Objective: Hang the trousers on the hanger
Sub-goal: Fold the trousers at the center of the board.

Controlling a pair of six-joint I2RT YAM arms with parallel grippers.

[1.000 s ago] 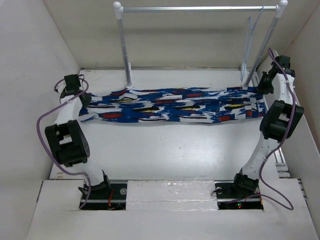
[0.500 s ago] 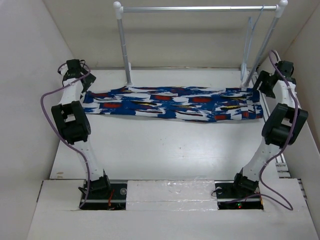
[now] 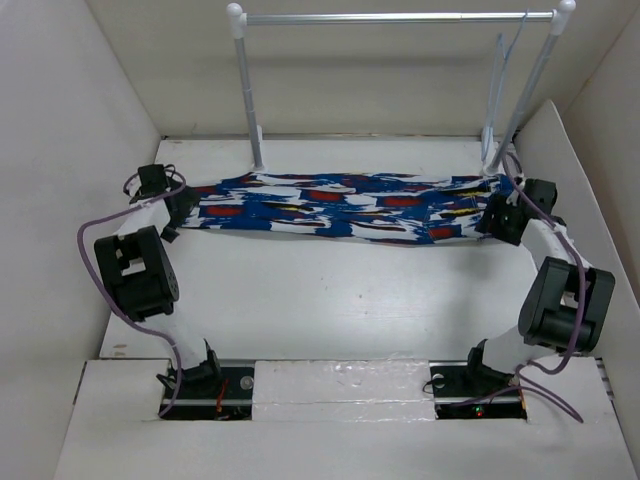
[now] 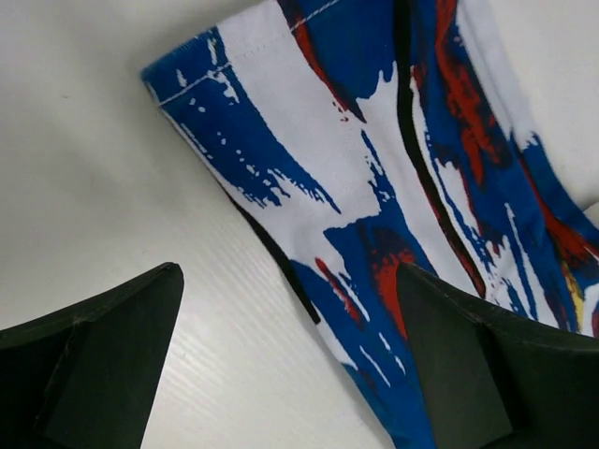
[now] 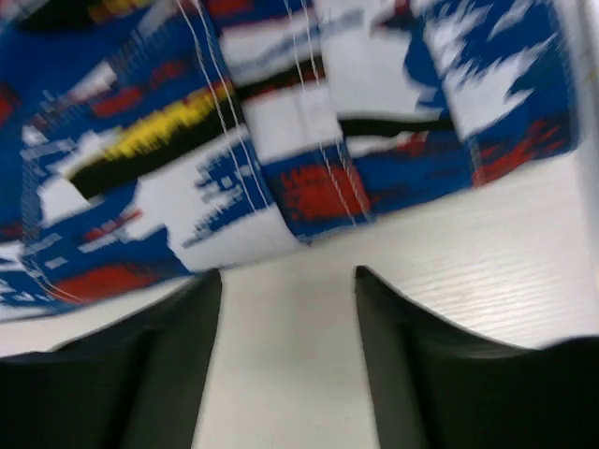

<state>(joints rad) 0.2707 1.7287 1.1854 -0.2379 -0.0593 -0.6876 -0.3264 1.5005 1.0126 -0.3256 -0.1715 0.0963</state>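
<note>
The trousers (image 3: 350, 207) lie flat in a long strip across the back of the table, blue with white, red, black and yellow streaks. Over their left end my left gripper (image 3: 182, 207) stands open; in the left wrist view (image 4: 288, 273) its right finger overlaps the cloth (image 4: 374, 187) and its left finger is over bare table. At their right end my right gripper (image 3: 497, 217) is open, with only table between its fingers (image 5: 285, 276) and the trousers' edge (image 5: 281, 168) just beyond the tips. The hanger (image 3: 499, 85), thin pale wire, hangs at the rail's right end.
A metal rail rack (image 3: 400, 17) on white posts (image 3: 246, 90) stands behind the trousers. White walls close in the left, right and back sides. Purple cables loop off both arms.
Both grippers have opened and let go of the trousers, which now lie slack on the table. Both arms have also come down at the trousers' ends.
</note>
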